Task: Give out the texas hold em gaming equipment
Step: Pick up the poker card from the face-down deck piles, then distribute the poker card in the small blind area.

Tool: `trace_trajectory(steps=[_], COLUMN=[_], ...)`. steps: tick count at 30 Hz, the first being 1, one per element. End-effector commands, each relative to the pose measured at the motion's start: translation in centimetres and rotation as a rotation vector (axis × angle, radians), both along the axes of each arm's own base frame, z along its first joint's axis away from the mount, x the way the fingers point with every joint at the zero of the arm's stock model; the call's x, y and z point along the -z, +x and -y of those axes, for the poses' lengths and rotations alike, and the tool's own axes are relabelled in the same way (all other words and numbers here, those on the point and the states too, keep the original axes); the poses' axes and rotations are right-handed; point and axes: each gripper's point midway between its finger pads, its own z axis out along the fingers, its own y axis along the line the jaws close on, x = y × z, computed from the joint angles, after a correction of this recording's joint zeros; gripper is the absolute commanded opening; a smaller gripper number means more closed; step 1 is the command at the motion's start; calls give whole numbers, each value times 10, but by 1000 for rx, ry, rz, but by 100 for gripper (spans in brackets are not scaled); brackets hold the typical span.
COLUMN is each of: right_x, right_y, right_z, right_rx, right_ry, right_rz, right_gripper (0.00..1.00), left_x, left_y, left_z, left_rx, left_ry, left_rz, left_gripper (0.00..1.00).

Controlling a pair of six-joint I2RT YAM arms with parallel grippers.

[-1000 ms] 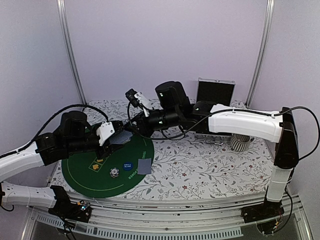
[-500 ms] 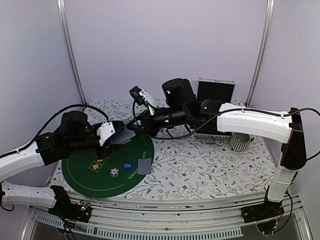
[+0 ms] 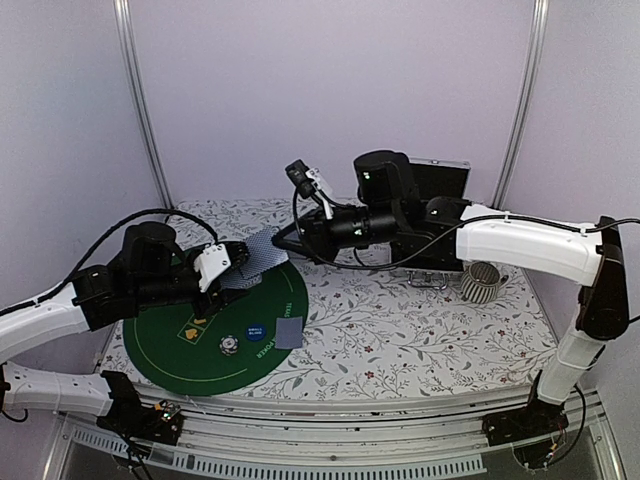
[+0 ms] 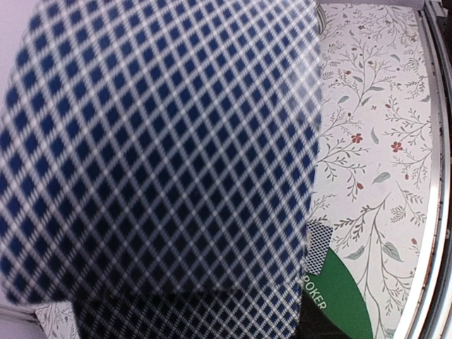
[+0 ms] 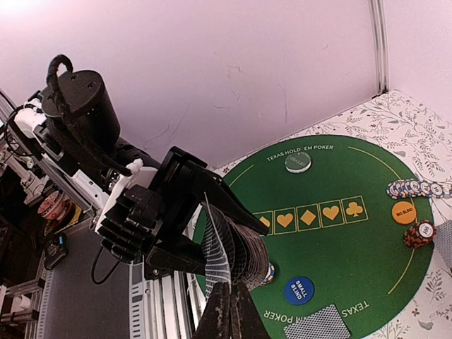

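Pinching one checked card [image 5: 215, 247] by its edge, the right claw [image 5: 229, 311] is fully closed. Just beneath, the left claw [image 3: 232, 268] clamps the deck [image 5: 251, 258], its camera mostly blocked by the lifted card. Below, on the green mat [image 3: 165, 350], lie a loose card [image 3: 289, 332], a blue disc [image 3: 256, 334] and a chip stack [image 3: 229, 346]. The case [image 3: 440, 188] stands behind on the surface.

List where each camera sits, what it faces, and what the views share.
Top: above and behind the arms, looking down on the green mat; left arm and right arm show.
Left wrist: faces checked cards up close; its fingers hidden.
Right wrist: faces the left gripper holding the deck; own fingertips pinch a card.
Shared: the mat and its loose card appear in all three.
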Motion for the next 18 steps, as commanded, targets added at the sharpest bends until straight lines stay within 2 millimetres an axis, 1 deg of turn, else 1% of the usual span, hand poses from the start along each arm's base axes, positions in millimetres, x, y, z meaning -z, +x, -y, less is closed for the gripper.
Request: trace_trajectory(steps=[1,6,8,9,10,11,13,14,17,18], right_x=[-31,-41,-38,-31,-26,-18,8,27,74,87], right_y=[-2,6,12,17,14,15,14,10,7,7], right_z=[21,57,74,84,88,93,93,92,88,86], right_rx=[-1,44,62,71,50,43,20,-19,-116,-132], right_ry=[77,93,83,69,62,41,-30,-88,-213,-249], right_rz=[11,15,25,21,24,20,15,6,-4,-12], right_gripper=[2,2,2,2,2,2,2,2,2,2], left_x=[0,-1,-2,-2,-2,-1,-1,-1,-2,-3], left_y=[2,3,4,4,5,5,5,5,5,5], left_z=[0,-1,-2,-3,-3,-3,-3,-3,-3,-3], left_rx=[-5,-12,-18,-22,-23,-24,-25,-25,-27,-27], left_ry=[-8,-7,-5,-5,-5,-5,-5,-4,-5,-6], left_rz=[10,14,18,19,21,18,19,19,21,22], left_gripper=[49,49,49,49,49,49,49,49,49,49])
